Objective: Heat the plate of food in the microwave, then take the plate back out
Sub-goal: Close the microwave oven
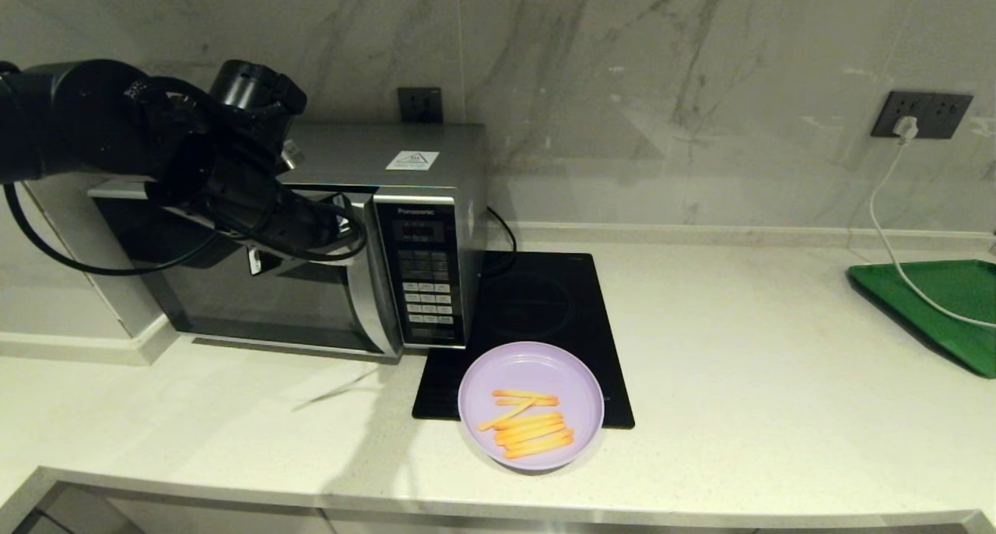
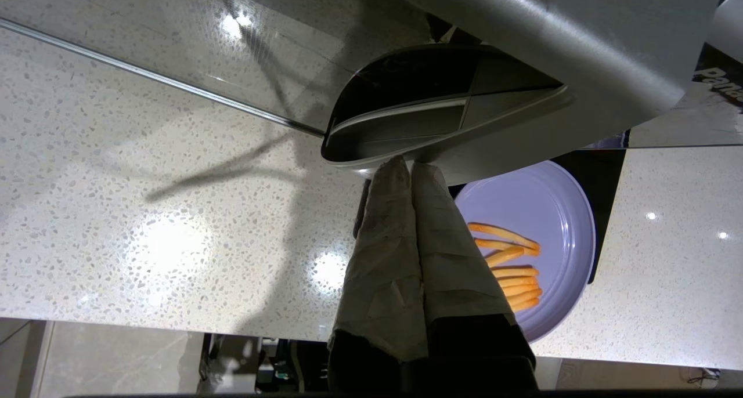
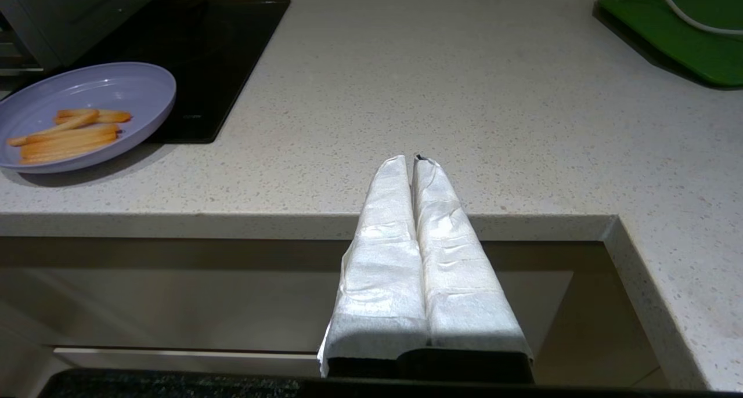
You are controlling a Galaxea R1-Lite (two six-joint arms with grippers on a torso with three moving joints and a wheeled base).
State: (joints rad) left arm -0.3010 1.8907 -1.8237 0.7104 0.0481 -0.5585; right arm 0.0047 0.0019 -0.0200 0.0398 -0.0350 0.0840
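Observation:
The lilac plate point(image 1: 529, 370) with several orange-yellow sticks point(image 1: 533, 429) rests on the counter, overlapping the front edge of the black hob. The silver Panasonic microwave point(image 1: 424, 277) stands to its left, with its dark glass door facing me. My left arm point(image 1: 233, 184) reaches across the door. My left gripper point(image 2: 411, 165) is shut and empty, its wrapped tips touching the curved silver door handle point(image 2: 441, 114). The plate point(image 2: 534, 201) shows just beyond those fingers. My right gripper point(image 3: 413, 159) is shut and empty, parked low at the counter's front edge, right of the plate point(image 3: 104, 90).
A flat black induction hob point(image 1: 537, 300) lies right of the microwave. A green tray point(image 1: 941, 300) sits at the far right with a white cable point(image 1: 887, 207) running across it from a wall socket. The marble wall stands close behind.

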